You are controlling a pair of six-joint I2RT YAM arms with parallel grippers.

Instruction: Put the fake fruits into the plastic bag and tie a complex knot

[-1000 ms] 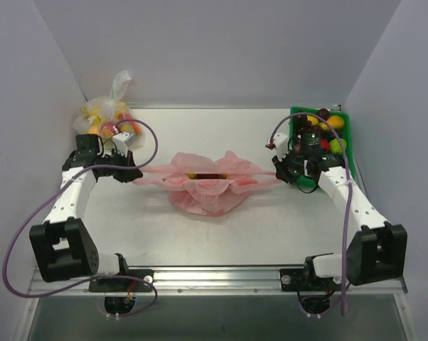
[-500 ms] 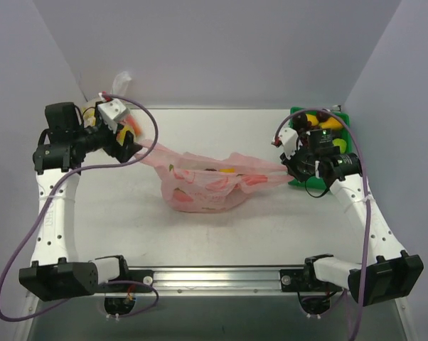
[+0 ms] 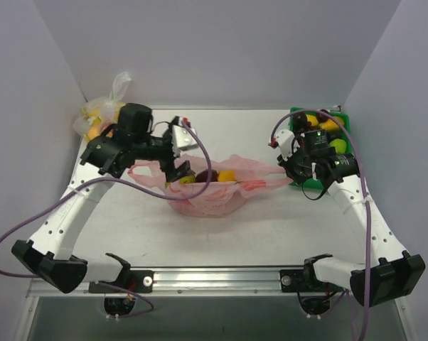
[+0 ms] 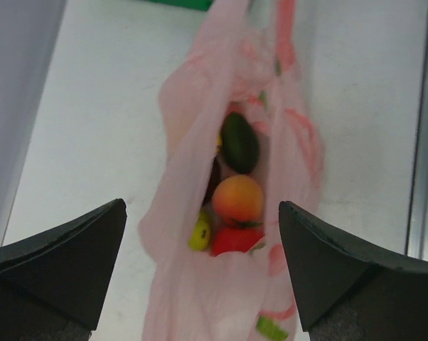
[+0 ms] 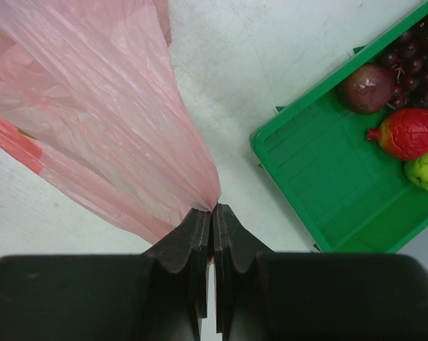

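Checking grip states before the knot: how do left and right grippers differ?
Left gripper stands wide open, holding nothing; right gripper is shut on one stretched end of the plastic bag. Left gripper hovers above the bag's mouth, fake fruits visible inside; right gripper sits beside the green tray. Both face the bag.

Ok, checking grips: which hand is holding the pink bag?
The right hand, pinched shut on the bag; the left hand is open above the fruit.
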